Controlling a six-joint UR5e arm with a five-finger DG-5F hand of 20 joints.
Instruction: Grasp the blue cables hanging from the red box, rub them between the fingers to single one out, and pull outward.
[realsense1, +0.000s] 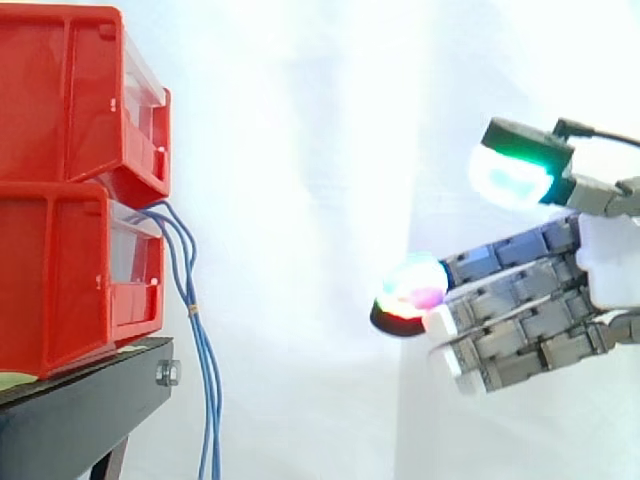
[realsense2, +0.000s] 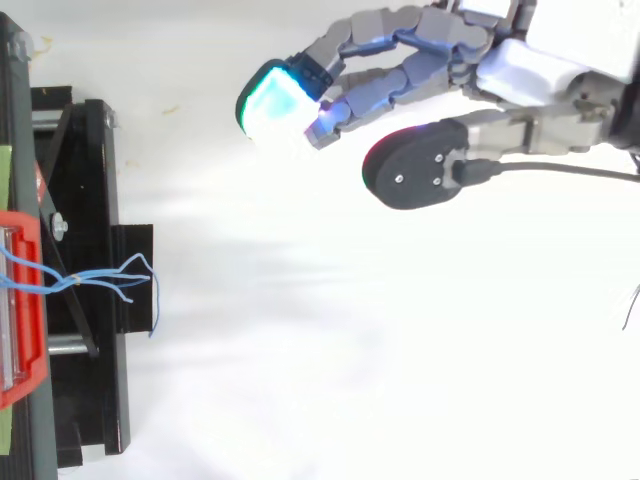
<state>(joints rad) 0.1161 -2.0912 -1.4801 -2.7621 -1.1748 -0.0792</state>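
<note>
Cables (realsense1: 207, 400): lower ends ran off the side view's bottom edge.
Bins (realsense1: 60, 200): cropped by the left edge.
Hand (realsense1: 540, 300): wrist lost past the right edge.

Open lane, walled end
In the side view we see open air from our hand (realsense1: 530, 310) to the blue cables (realsense1: 206, 385) at its nine o'clock; just past them the red bins (realsense1: 70, 200) and black stand (realsense1: 85, 410) block the way.

Cables (realsense1: 195, 315) from the lower bin (realsense1: 60, 290), left; hand (realsense1: 540, 320) well apart, right.
</note>
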